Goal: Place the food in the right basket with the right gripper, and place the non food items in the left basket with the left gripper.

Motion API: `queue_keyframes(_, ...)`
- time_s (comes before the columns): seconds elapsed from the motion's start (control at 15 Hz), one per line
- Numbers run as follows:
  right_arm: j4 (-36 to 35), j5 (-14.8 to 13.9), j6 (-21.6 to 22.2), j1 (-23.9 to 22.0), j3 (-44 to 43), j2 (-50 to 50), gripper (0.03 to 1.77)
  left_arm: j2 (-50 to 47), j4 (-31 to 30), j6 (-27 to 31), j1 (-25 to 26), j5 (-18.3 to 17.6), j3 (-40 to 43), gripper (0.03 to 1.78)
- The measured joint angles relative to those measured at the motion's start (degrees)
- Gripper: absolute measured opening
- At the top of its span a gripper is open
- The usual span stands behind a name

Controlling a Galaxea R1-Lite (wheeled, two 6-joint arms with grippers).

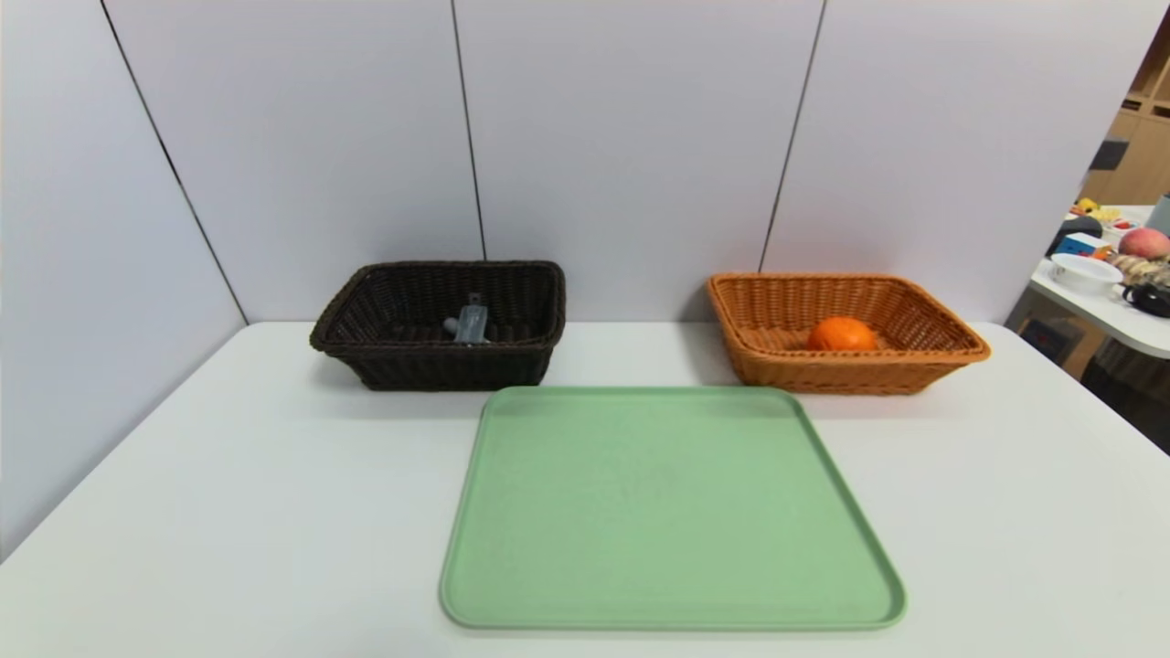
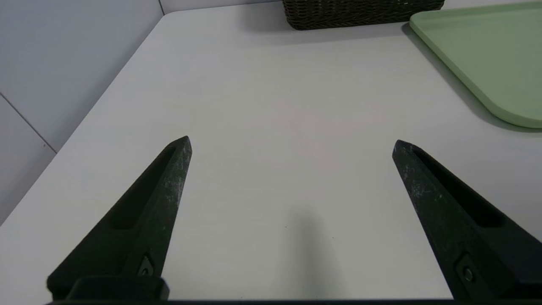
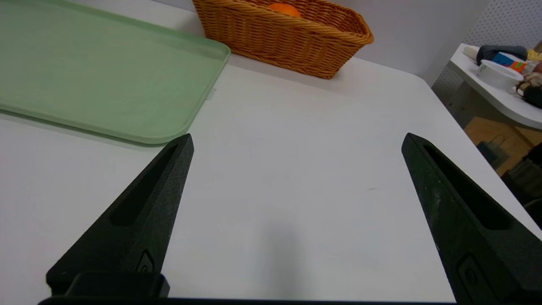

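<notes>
I see the tray [image 1: 672, 512] at the table's [image 1: 228, 512] middle front; behind it, the left basket [image 1: 439, 352] holds a small bottle [image 1: 472, 323], the right basket [image 1: 845, 366] an orange [image 1: 841, 334].

Orange [image 1: 841, 334] in right basket [image 1: 951, 352], grey item [image 1: 471, 324] in left basket [image 1: 366, 352]

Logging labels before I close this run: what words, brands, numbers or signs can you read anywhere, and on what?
None can be read.
Clear item in the dark basket: any print too small to read.
Colourful box on the side table: markings too blurred.
Orange, orange basket, green tray: no text.
</notes>
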Motion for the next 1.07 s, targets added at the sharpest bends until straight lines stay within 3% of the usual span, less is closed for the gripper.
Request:
queue_keyframes(0.47, 2.4, -0.6, 9.4, 0.0, 0.0, 0.0, 1.69, 0.0, -0.2, -6.5, 0.0, 0.5, 0.0, 1.69)
queue_keyframes(0.73, 2.3, -0.7, 9.6, 0.0, 0.0, 0.0, 1.69, 0.0, -0.3, -8.8, 0.0, 1.9, 0.0, 1.69)
queue_keyframes(1.07, 2.3, -0.9, 10.2, 0.0, 0.0, 0.0, 1.69, 0.0, -0.4, -7.5, 0.0, 2.0, 0.0, 1.69)
